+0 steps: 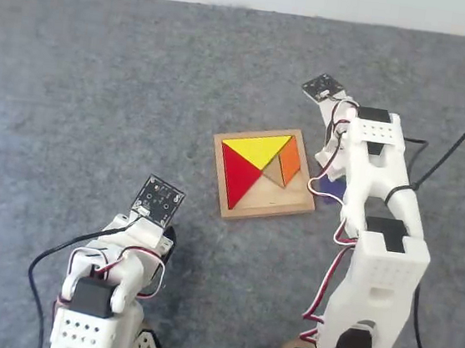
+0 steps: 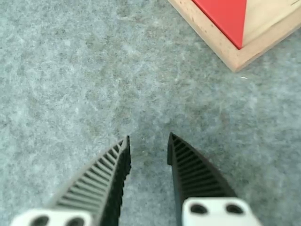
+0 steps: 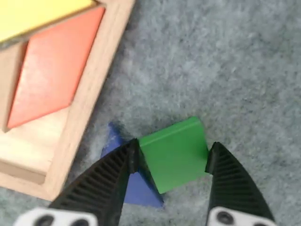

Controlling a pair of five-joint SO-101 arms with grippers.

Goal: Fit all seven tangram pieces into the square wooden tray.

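The square wooden tray (image 1: 266, 212) lies mid-table and holds a yellow triangle (image 1: 258, 149), a red triangle (image 1: 239, 177) and an orange parallelogram (image 1: 289, 159). Just off the tray's right side, my right gripper (image 3: 173, 149) is shut on a green square (image 3: 175, 155), one finger against each side. The square rests partly on a blue piece (image 3: 138, 190) on the carpet. My left gripper (image 2: 148, 146) is open with nothing between its fingers, low over bare carpet near the tray's front-left corner (image 2: 225, 52).
Grey carpet covers the table. The right arm (image 1: 373, 232) stretches along the tray's right side, with cables trailing beside it. The left arm (image 1: 106, 286) sits at the front left. Bare wood (image 3: 28, 141) shows in the tray beside the orange piece.
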